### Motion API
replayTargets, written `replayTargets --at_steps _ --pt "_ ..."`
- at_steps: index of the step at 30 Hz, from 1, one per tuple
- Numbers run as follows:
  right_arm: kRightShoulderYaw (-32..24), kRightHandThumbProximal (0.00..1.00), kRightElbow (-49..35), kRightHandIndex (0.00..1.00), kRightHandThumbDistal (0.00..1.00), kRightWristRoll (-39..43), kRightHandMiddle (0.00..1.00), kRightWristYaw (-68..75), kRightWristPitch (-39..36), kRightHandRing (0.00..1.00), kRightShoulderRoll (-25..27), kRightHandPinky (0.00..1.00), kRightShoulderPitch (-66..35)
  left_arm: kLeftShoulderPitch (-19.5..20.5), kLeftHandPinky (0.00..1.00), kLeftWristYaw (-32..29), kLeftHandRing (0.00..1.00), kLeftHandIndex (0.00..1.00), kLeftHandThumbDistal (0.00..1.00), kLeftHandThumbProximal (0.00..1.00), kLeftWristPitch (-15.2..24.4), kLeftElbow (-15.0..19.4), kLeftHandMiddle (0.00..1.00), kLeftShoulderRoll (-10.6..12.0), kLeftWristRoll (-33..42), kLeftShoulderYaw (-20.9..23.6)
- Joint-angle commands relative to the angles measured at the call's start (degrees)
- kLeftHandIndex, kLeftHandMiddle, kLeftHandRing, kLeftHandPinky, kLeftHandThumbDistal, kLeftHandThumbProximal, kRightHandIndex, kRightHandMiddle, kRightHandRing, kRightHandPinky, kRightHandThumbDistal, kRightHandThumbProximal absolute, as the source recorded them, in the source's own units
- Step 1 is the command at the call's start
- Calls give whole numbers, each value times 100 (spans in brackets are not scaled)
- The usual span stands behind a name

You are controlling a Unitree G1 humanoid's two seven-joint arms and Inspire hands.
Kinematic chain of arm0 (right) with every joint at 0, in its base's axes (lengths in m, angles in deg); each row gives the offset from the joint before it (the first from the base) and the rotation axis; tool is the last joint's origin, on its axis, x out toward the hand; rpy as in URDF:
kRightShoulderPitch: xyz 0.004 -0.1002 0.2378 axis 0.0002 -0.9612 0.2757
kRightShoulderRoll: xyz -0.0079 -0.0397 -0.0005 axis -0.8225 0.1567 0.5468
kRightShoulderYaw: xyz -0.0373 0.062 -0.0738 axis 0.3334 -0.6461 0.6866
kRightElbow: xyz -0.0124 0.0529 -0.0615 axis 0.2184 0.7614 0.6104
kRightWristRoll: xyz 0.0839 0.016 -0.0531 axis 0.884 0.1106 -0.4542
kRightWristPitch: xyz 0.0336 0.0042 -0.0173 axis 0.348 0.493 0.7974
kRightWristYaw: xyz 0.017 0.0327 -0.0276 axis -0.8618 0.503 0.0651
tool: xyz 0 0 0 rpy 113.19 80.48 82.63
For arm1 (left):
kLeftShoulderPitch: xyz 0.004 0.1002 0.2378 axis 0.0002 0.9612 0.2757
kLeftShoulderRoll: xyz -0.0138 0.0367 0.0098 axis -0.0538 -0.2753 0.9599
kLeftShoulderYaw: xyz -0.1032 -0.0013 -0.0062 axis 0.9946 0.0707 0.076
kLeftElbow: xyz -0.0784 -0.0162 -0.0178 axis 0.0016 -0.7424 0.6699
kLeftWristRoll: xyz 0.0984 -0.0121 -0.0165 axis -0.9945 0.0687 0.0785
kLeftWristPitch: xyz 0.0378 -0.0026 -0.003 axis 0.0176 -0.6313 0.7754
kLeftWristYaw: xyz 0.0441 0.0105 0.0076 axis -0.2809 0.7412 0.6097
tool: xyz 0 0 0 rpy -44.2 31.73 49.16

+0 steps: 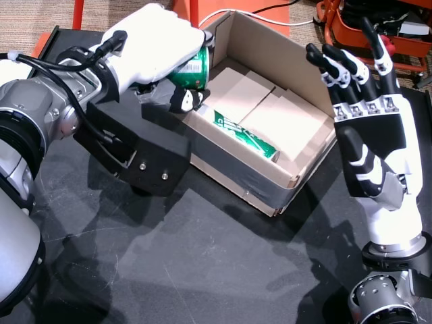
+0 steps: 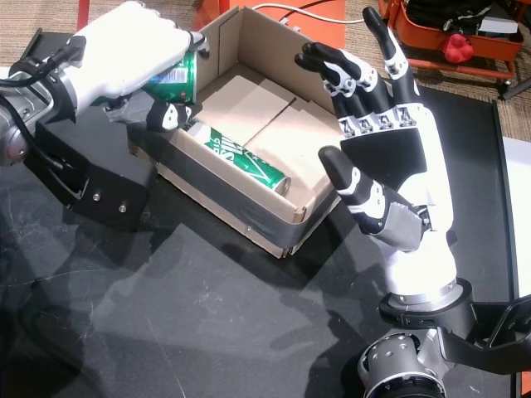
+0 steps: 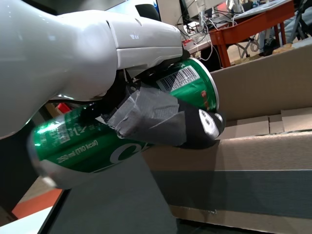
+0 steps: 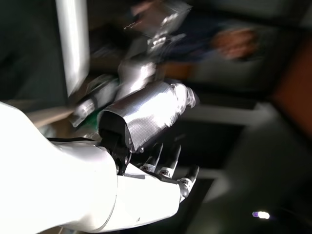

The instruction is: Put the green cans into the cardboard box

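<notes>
Cardboard box [image 1: 270, 192] wall stands beneath left hand's [image 1: 152, 47] can [image 1: 192, 71].

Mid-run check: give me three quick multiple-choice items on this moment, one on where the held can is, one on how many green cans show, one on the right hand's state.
1. Where is the held can?
A. over the box's near-left rim
B. on the table
C. on the floor

2. How many green cans show?
A. one
B. two
C. four

3. The right hand is:
A. shut on a can
B. open, holding nothing
C. inside the box

Key: 1 A, the left hand holds the held can above the cardboard box rim. 2 B, that one plus the lying can inside. 3 B, the right hand has fingers spread beside the box.
</notes>
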Motion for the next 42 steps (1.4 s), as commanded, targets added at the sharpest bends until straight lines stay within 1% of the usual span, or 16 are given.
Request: replayTargets --at_steps 1,3,5,7,9,12,16,21,24,26,28,32,35,37,39,42 --pt "297 100 104 91 56 -925 77 1083 -353 77 323 82 -231 -313 66 31 45 8 34 48 -7 5 27 -30 1 -8" --pt "523 93 167 91 46 -1498 78 1852 -369 77 532 82 -204 -409 70 127 50 2 29 43 -14 14 26 0 -57 -62" --pt "756 94 222 93 52 -1920 81 2487 -199 78 755 83 -113 -501 78 238 58 7 18 43 110 24 31 -4 -55 -64" --pt "985 96 325 93 58 -2268 81 3013 34 79 994 83 18 -579 79 257 60 3 24 44 217 27 31 1 22 4" --pt "1226 93 456 90 49 -2589 79 3438 222 78 1240 84 182 -674 78 426 60 9 26 50 221 34 33 -8 -67 -78" --pt "1637 75 627 91 40 -3071 80 3998 606 79 1603 84 437 -811 71 528 50 10 27 32 281 36 30 -37 -121 -158" --pt "2183 82 728 89 60 -3679 79 4644 921 77 2005 82 764 -918 67 787 45 3 40 18 302 46 26 -126 -222 -263" --pt "2434 80 816 84 59 -3622 76 4371 1005 75 2276 80 1098 -1022 71 504 45 3 42 10 413 33 25 -207 -59 -106" --pt "2617 88 833 81 59 -3712 72 4091 1076 71 2477 76 1278 -1055 70 533 46 0 43 11 395 42 23 -195 -47 -56" --pt "2819 89 819 77 57 -3860 68 3995 1071 68 2640 73 1399 -1073 71 651 48 3 46 12 380 49 25 -184 -96 -84" --pt "3045 89 800 75 67 -4039 65 3924 1036 64 2802 70 1531 -1064 71 734 49 7 40 22 335 49 28 -138 -110 -94" --pt "3496 84 650 69 72 -4419 59 3796 895 59 3087 67 1766 -988 65 516 33 19 38 8 387 32 25 92 129 113" --pt "3652 86 493 68 80 -4477 58 3816 760 58 3130 66 1757 -925 67 642 32 8 35 24 334 30 16 289 83 71" --pt "3690 89 365 68 84 -4423 59 3807 725 58 3110 66 1685 -881 67 658 32 5 33 26 298 26 16 428 64 48" --pt "3691 90 258 69 83 -4333 61 3799 688 59 3073 67 1595 -831 70 701 32 5 25 42 365 23 14 543 28 -5" --pt "3670 92 146 72 83 -4212 63 3766 663 61 3015 68 1489 -711 75 657 42 3 23 56 449 14 19 704 9 -56"
